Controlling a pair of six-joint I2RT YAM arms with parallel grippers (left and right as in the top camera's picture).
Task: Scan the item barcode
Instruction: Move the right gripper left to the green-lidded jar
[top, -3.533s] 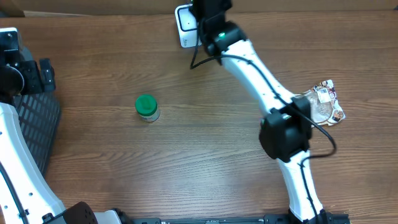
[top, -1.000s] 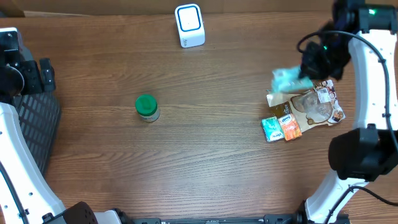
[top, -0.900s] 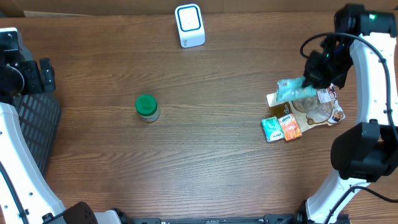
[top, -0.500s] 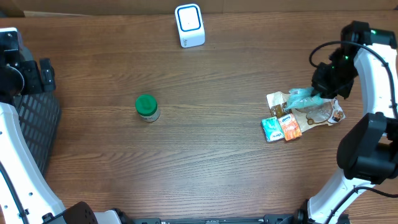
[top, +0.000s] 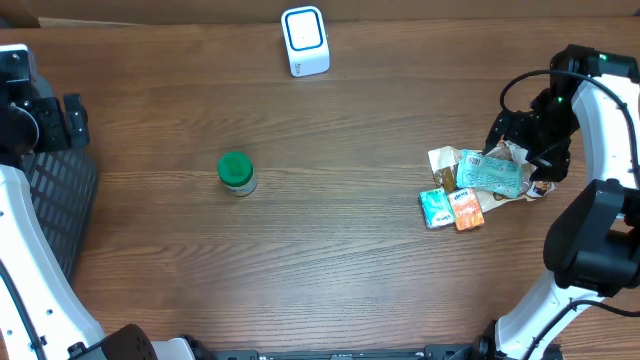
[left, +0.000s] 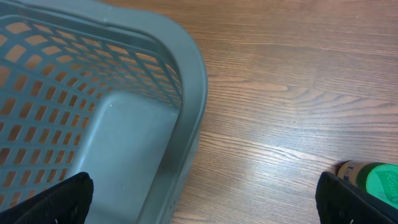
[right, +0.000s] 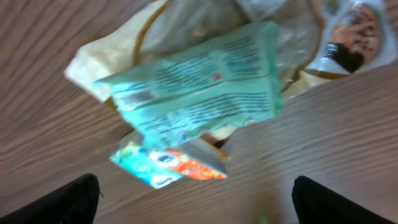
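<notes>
The teal packet (top: 490, 173) lies flat on a heap of crumpled wrappers (top: 528, 178) at the right side of the table (top: 350, 250), just beside two little cartons (top: 451, 208). The right gripper (top: 522, 135) hangs close over it, fingers spread wide with nothing between them. The white scanner (top: 305, 41) stands well apart at the far edge, a green-capped bottle (top: 237, 173) sits left of centre, and the left gripper (left: 205, 199) hovers wide open by the grey basket (left: 124, 93).
</notes>
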